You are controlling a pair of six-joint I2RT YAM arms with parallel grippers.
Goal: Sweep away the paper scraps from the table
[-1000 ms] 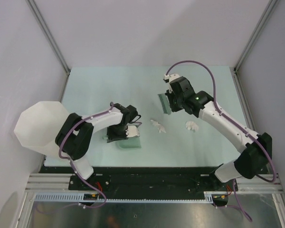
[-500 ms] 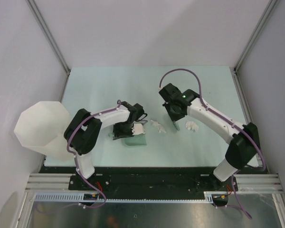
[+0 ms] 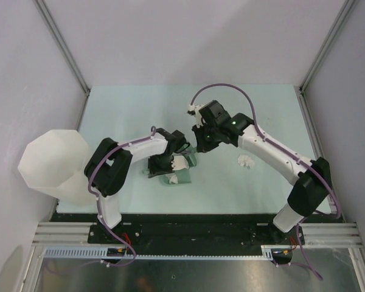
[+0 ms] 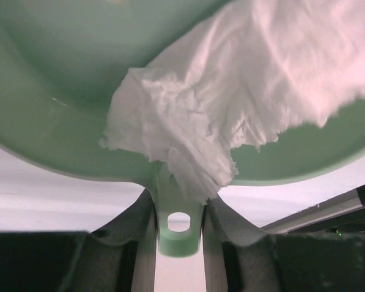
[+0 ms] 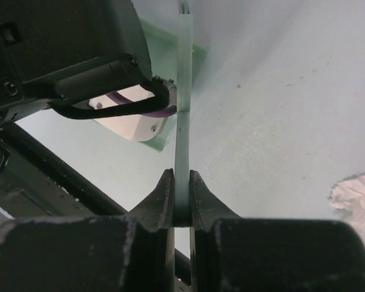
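Left gripper (image 4: 179, 207): jaws partly closed, clamped from both sides on the handle tab of the green dustpan (image 4: 61, 121). The tab's hanging hole shows between the two fingers. The pan sits on the table (image 3: 128, 109), left of centre and near the front rail.

Crumpled paper wad (image 4: 231, 103): lies inside the dustpan, spread across the pan floor. One corner of it drapes down over the root of the handle.

Right gripper (image 5: 181, 182): jaws nearly together, pinching the thin handle of a green brush (image 5: 182, 91), which is seen edge-on from the wrist. The brush runs straight out from the fingertips toward the left arm's black wrist housing. From above, its far end is at the open side of the dustpan, just beside the wad. Cannot tell whether the brush touches the paper.

Second paper scrap (image 3: 247, 161): lies loose on the table, right of the brush and under the right forearm. It is well apart from the dustpan, and neither gripper touches it.

White bin (image 3: 48, 164): stands at the table's left edge, beside the left arm's base.
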